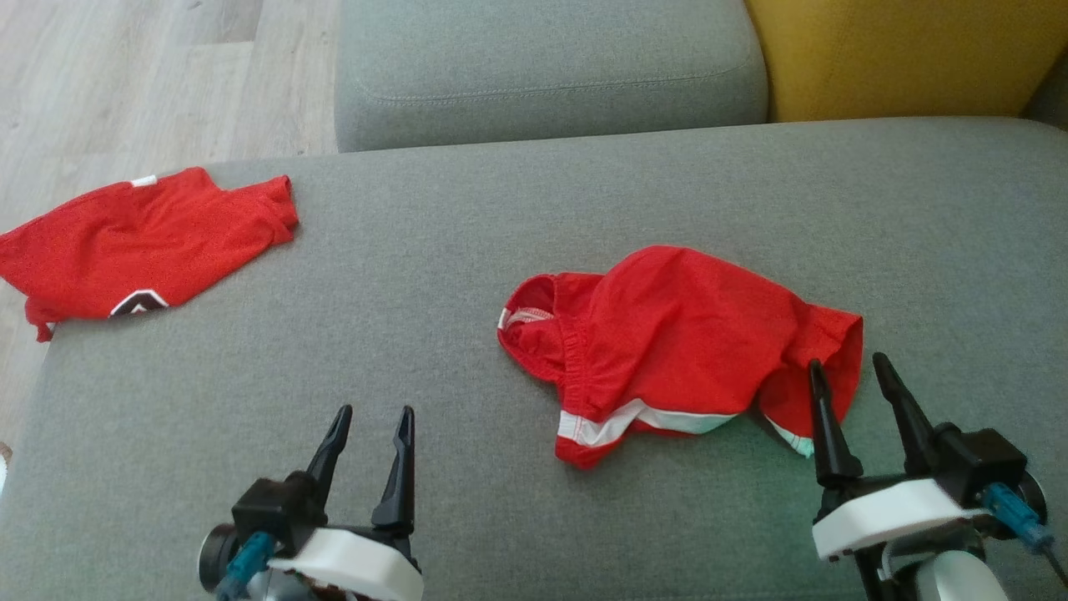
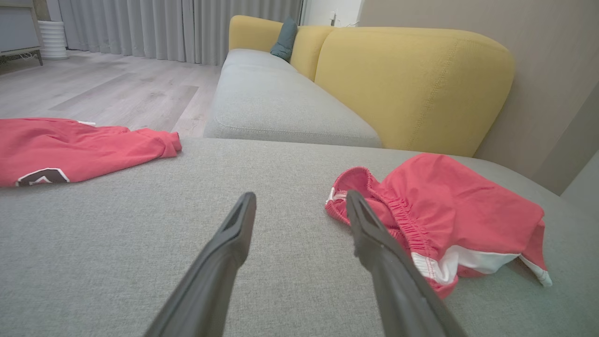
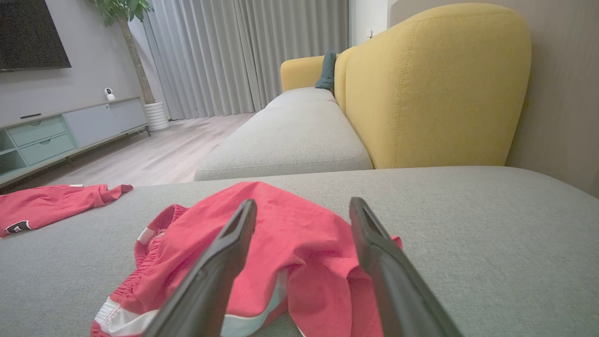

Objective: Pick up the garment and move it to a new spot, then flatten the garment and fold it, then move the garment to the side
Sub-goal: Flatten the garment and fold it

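Sofa seat [image 1: 467, 250], grey — red shorts [image 1: 676, 334], yellow backrest [image 1: 901, 58], wood floor [image 1: 125, 75], left gripper [image 1: 375, 411] and right gripper [image 1: 848, 361] wide.

From my seat, the wide seat cushion [image 1: 434, 275] runs across the head view; on it, right of centre, lie the shorts [image 1: 676, 342]; the shirt [image 1: 142, 242] lies well apart from them at the far left, its left end reaching past the cushion's edge, with the floor [image 1: 125, 75] beyond; behind the wide cushion sits a second seat cushion [image 1: 542, 67], the backrest [image 1: 901, 58] to its right; my left gripper [image 1: 375, 411] is over bare cushion, left of the shorts and nearer me; my right gripper [image 1: 848, 361] is at the shorts' right end, fingertips over the cloth's near edge; a pillow [image 2: 284, 38] leans on the backrest, far down the sofa
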### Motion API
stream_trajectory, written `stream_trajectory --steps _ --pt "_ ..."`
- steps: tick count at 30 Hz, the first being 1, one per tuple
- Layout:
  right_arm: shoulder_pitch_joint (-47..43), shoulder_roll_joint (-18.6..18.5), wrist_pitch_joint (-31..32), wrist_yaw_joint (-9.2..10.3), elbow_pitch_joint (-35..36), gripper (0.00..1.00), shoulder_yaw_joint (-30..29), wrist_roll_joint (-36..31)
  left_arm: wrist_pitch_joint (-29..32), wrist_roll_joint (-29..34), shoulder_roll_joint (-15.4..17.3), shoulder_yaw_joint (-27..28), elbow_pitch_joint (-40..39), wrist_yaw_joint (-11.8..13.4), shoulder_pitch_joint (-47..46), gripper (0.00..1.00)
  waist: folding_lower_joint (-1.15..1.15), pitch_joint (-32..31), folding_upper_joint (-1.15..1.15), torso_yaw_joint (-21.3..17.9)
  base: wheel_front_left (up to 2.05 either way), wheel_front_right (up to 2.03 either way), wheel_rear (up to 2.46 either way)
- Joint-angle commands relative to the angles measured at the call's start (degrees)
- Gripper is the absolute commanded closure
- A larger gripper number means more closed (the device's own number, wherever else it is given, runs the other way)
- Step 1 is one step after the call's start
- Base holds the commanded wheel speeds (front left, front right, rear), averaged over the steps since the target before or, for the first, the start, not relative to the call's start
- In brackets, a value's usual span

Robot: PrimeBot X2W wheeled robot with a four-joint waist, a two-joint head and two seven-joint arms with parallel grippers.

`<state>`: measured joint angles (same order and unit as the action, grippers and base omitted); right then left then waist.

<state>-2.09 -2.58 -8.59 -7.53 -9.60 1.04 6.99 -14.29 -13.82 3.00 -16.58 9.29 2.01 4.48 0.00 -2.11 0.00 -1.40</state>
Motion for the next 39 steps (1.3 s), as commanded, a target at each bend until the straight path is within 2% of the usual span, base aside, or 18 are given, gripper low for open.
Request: stream_trajectory --steps 1,13,17,24,28,31,39 --pt "1.37 -0.31 -0.70 0.04 1.64 0.00 1.39 -0.14 -0.71 -0.07 -0.13 1.62 -1.87 0.14 -1.61 0.00 0.00 -0.05 0.00 -0.03 0.00 0.00 0.00" --pt "1.84 -0.31 -0.48 0.04 0.84 0.00 1.55 -0.25 -0.71 0.28 -0.13 1.66 -1.58 0.01 -1.56 0.00 0.00 0.37 0.00 -0.30 0.00 0.00 0.00" --pt "2.21 -0.30 -0.56 0.04 0.56 0.00 1.84 -0.17 -0.47 -0.02 -0.13 0.11 0.31 -0.87 -2.33 0.00 0.00 0.88 0.00 -0.75 0.00 0.00 0.00" --pt "2.99 -0.30 -0.58 0.04 0.12 0.00 2.40 -0.14 7.36 -3.41 -0.13 -7.80 3.40 -4.98 -7.50 0.00 0.00 2.15 0.00 -2.70 0.00 0.00 0.00" --pt "3.64 -0.30 -0.82 0.04 -0.07 0.00 2.72 0.04 12.58 -6.09 -0.13 -11.50 5.11 -6.26 -10.72 0.00 0.00 3.41 0.00 -4.51 0.00 0.00 0.00" --pt "4.41 -0.30 -1.15 0.04 -0.29 0.00 3.13 0.41 16.09 -8.33 -0.13 -12.51 7.89 -6.48 -13.50 0.00 0.00 4.93 0.00 -6.59 0.00 0.00 0.00" --pt "5.43 -0.30 -2.21 0.04 -1.11 0.00 2.86 0.78 17.10 -11.19 -0.09 -10.93 12.39 -5.51 -17.40 0.00 0.00 7.35 0.00 -9.93 0.00 0.00 0.00"
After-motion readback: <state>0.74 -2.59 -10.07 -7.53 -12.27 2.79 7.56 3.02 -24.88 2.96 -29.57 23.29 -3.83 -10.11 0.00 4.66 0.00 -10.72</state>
